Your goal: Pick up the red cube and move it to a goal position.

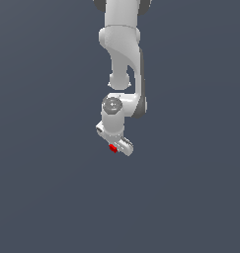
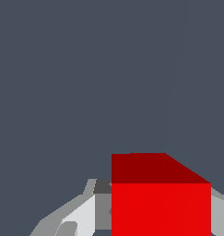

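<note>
The red cube (image 1: 112,148) is small and bright red. It sits between the fingers of my white gripper (image 1: 114,147) under the wrist, near the middle of the exterior view. Most of the cube is hidden there by the gripper body. In the wrist view the red cube (image 2: 160,203) fills the space between the two grey-white fingers (image 2: 81,216), which press on its sides. The gripper is shut on the cube. I cannot tell from these views how high the cube is above the dark floor.
The white arm (image 1: 125,54) reaches down from the exterior view's top centre. All around is a plain dark grey-blue floor (image 1: 42,188) with no other objects in sight.
</note>
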Controlling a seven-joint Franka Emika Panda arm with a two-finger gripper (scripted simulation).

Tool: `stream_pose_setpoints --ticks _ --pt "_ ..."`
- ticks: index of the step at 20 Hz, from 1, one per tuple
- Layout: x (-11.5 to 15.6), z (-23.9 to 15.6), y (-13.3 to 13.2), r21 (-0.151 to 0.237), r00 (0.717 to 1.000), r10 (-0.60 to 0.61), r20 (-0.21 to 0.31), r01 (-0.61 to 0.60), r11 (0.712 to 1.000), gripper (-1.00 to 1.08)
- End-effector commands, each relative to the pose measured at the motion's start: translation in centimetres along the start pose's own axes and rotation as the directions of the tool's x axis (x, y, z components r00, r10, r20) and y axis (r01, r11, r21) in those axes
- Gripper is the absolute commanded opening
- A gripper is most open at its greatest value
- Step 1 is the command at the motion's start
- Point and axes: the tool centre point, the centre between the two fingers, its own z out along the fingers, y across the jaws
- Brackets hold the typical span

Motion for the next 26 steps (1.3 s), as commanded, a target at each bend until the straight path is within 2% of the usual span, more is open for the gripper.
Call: stream_pose_setpoints --ticks 1,11,26 --pt "0.0 -0.6 -0.1 0.001 1.000 0.000 -0.001 0.000 1.000 -1.00" --pt "-0.6 -6.7 -0.6 0.001 1.000 0.000 -0.001 0.000 1.000 -1.00" --pt "-1.9 -23.4 -2.1 0.000 1.000 0.002 -0.002 -0.002 1.000 -1.00"
